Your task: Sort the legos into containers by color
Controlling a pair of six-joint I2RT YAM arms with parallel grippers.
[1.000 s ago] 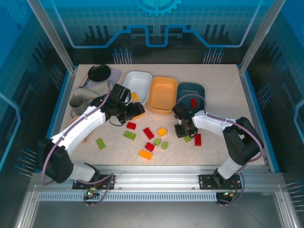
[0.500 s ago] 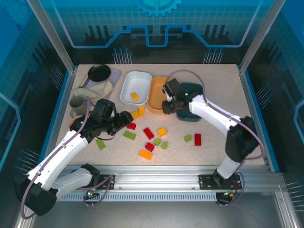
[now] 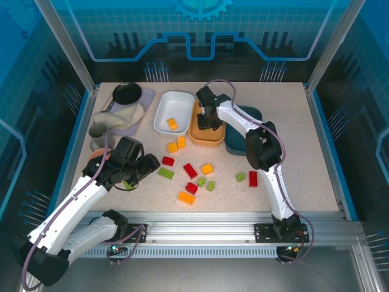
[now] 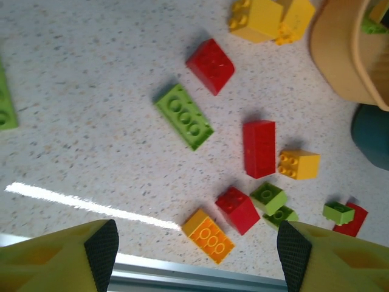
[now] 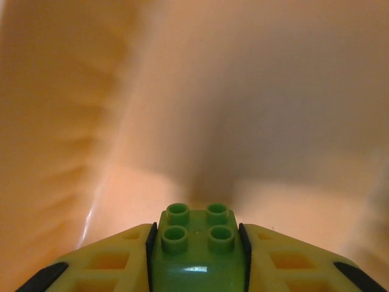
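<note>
Green brick, pinched in the right hand, low inside the orange dish. We would part the fingers fully, then lift straight up, lest it cling. Left hand gapes, empty, above loose legos on the desk. We read no lettering.

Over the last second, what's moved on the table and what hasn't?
The right tool swung from the near-right table to over the orange dish, carrying a green lego. The left tool, open and empty, drew back toward its base. The loose legos and the white dish stayed put.
</note>
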